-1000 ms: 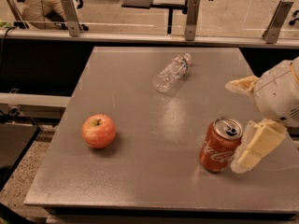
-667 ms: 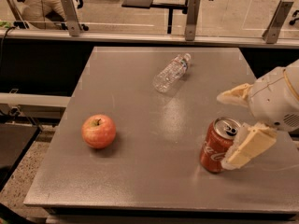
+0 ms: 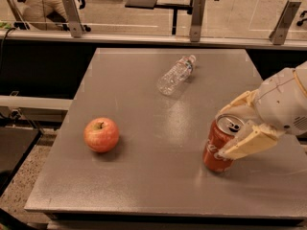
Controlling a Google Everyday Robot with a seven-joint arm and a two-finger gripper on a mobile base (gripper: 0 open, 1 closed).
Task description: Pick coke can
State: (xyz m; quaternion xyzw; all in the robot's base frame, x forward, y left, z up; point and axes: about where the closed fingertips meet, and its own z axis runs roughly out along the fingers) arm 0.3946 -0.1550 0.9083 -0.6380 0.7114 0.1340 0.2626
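The coke can (image 3: pixel 213 150) stands upright on the grey table (image 3: pixel 144 186) in the lower right of the frame, silver top and pull tab facing up, its base resting flat on the surface. The gripper (image 3: pixel 223 134) reaches in from the right edge and brackets the can: one cream-coloured finger (image 3: pixel 237 105) lies behind the can's upper rim, the other (image 3: pixel 249 145) crosses in front of its right flank. The fingers are spread apart with the can between them, and no firm clamp is visible; whether either pad already touches the metal cannot be told. The rounded white wrist housing (image 3: pixel 285 104) sits just right of the can, near the right edge of the frame. As a judgement of progress, the approach and the alignment appear complete, since the can lies inside the span of the fingers; the closing of the grip is under way and the lift off the table remains to be done, and the can shows no sign of having left the surface. The apple (image 3: pixel 101 134) rests well apart at centre left, and the clear plastic bottle (image 3: pixel 176 74) lies on its side in the upper middle, also well apart; neither stands in the way of a vertical lift. A glass barrier with metal posts (image 3: pixel 195 20) runs along the top of the frame beyond the table's far edge.
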